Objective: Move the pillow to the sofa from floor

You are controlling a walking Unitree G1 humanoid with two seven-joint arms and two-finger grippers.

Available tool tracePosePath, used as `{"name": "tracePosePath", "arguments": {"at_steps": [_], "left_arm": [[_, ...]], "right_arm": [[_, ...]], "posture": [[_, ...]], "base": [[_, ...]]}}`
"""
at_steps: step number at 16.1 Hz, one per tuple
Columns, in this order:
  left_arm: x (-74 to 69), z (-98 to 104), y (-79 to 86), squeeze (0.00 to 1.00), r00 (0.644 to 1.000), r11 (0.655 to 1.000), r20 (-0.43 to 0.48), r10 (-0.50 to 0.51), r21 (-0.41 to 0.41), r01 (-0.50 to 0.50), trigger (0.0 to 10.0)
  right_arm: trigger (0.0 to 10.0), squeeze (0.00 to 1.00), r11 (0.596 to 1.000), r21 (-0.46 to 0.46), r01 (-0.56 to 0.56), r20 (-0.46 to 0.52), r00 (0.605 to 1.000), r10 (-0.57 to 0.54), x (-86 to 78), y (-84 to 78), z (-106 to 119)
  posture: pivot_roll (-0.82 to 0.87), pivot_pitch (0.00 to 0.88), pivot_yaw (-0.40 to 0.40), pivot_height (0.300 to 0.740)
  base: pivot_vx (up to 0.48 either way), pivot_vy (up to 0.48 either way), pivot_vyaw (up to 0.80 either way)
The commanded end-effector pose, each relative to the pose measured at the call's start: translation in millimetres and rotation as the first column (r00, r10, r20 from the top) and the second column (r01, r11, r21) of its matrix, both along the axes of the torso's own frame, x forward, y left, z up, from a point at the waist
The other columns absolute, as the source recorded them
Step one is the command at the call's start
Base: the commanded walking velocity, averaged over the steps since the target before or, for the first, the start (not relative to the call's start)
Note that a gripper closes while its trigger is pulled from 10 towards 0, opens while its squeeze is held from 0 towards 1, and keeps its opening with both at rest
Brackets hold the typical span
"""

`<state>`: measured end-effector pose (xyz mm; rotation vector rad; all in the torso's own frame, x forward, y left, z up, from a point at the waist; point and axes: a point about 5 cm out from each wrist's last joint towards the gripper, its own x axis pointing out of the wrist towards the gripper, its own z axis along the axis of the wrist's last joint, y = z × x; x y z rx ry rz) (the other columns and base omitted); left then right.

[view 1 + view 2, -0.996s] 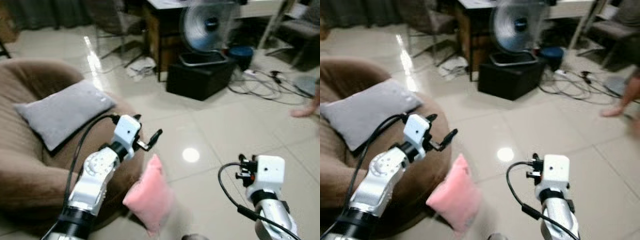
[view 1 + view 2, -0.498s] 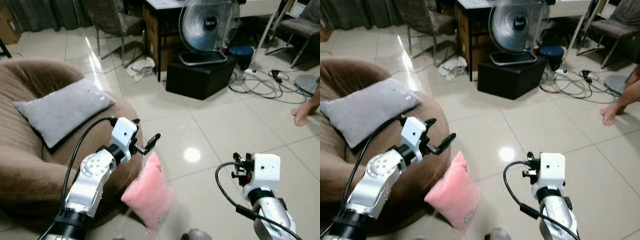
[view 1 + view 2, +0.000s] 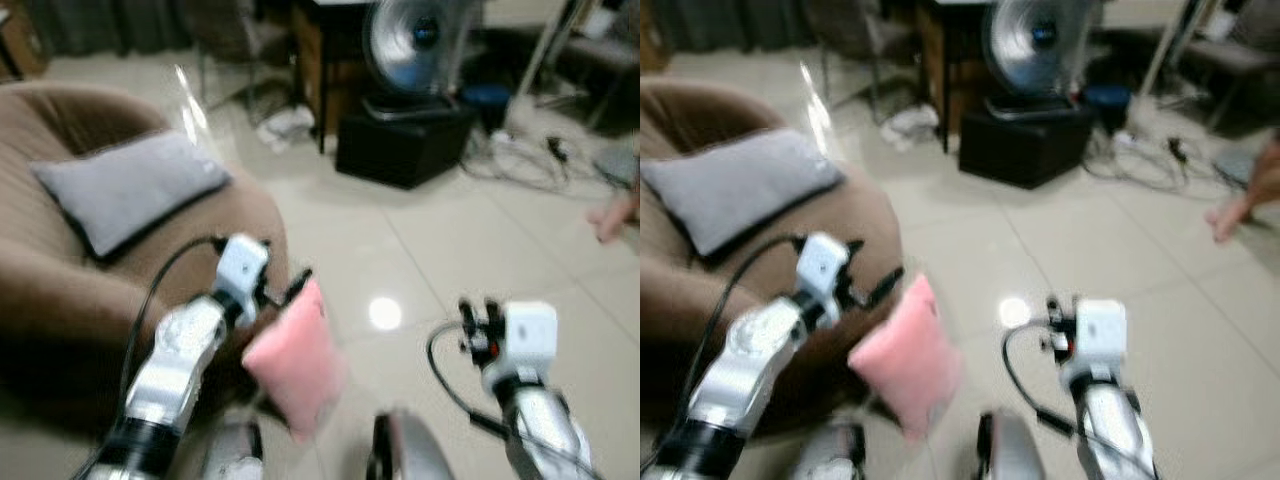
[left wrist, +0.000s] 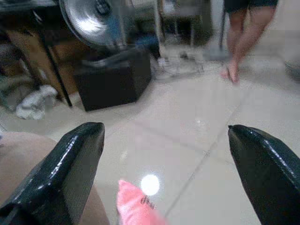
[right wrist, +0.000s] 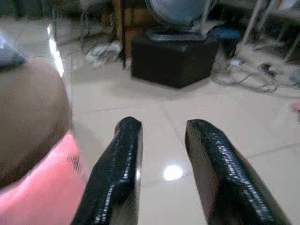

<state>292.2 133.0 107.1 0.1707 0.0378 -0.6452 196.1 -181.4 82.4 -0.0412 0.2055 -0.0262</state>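
Nearest, at the bottom of the left eye view, the right gripper (image 3: 478,318) sits at the lower right on its silver arm, fingers a narrow gap apart and empty, as the right wrist view shows. The left gripper (image 3: 285,292) is at lower centre-left, fingers spread wide with nothing between them; one black fingertip (image 4: 75,159) has a smooth, glossy rounded face.

Just beside that left gripper, at the lower centre of the frame, stands the soft pink fabric pillow (image 3: 296,360). It is plump and squarish, tilted up on one corner on the floor and leaning against the front of the sofa. Small dark print marks one face. The head views are blurred, so I cannot tell whether the gripper touches it.

My judgement: the step in hand is the approach to the grasp, and the pillow is not yet picked up. The next move calls for bringing the wide left fingers around the pillow's upper edge and pinching firmly, since the stuffing will give, then lifting it over the sofa's rim.

The brown, rounded, plush sofa (image 3: 60,290) takes the left side, with a flat grey rectangular cushion (image 3: 125,188) on its seat at upper left. The glossy pale tiled floor (image 3: 440,240) reflects a ceiling light. Farthest, at upper centre, are a silver round fan (image 3: 415,42) on a black box (image 3: 405,148) and tangled cables at upper right.
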Motion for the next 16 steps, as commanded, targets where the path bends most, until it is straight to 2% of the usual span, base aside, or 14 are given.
{"name": "tracePosePath", "arguments": {"at_steps": [1, 3, 8, 10, 13, 16], "left_arm": [[-4.4, -8, 4.8, 0.0, 0.999, 1.0, -0.037, 0.007, 0.008, -0.007, 10.0], [-2.9, -7, 3.4, 0.0, 1.0, 1.0, -0.023, 0.006, 0.015, -0.006, 10.0], [-0.2, -10, 1.6, 0.0, 0.999, 1.0, -0.054, 0.002, 0.014, -0.001, 10.0], [2.4, -11, -1.2, 0.0, 0.999, 0.999, -0.034, -0.006, 0.042, 0.008, 10.0], [4.5, -12, -1.0, 0.0, 0.999, 0.999, -0.04, 0.009, 0.037, -0.007, 10.0], [4.9, -15, -3.2, 0.0, 0.999, 0.999, -0.05, 0.003, 0.044, -0.001, 10.0]], "right_arm": [[10.0, 1.0, 1.0, 0.01, -0.018, 0.04, 0.999, 0.018, 7.3, 2.2, 7], [10.0, 1.0, 1.0, 0.018, -0.001, 0.046, 0.999, 0.0, 5.9, 0.4, 7], [10.0, 1.0, 0.999, 0.04, -0.012, 0.043, 0.999, 0.01, 3.7, 1.3, 4], [10.0, 1.0, 0.999, 0.047, -0.027, 0.037, 0.999, 0.025, 3.0, 3.0, 2], [10.0, 1.0, 0.998, 0.046, -0.041, 0.036, 0.999, 0.04, 3.0, 3.3, 2], [10.0, 1.0, 0.998, 0.027, -0.057, -0.001, 0.998, 0.057, 3.0, 6.3, -4]], "posture": [[-0.05, 0.043, -0.007, 0.591], [-0.05, 0.044, -0.003, 0.569], [-0.05, 0.04, -0.003, 0.569], [-0.05, 0.036, -0.005, 0.569], [-0.05, 0.036, -0.005, 0.569], [-0.05, 0.021, -0.005, 0.569]], "base": [[0.0, 0.0, 0.0], [0.0, 0.0, 0.0], [0.0, 0.0, 0.0], [0.0, 0.0, 0.0], [0.0, 0.0, 0.0], [0.343, 0.0, 0.0]]}}
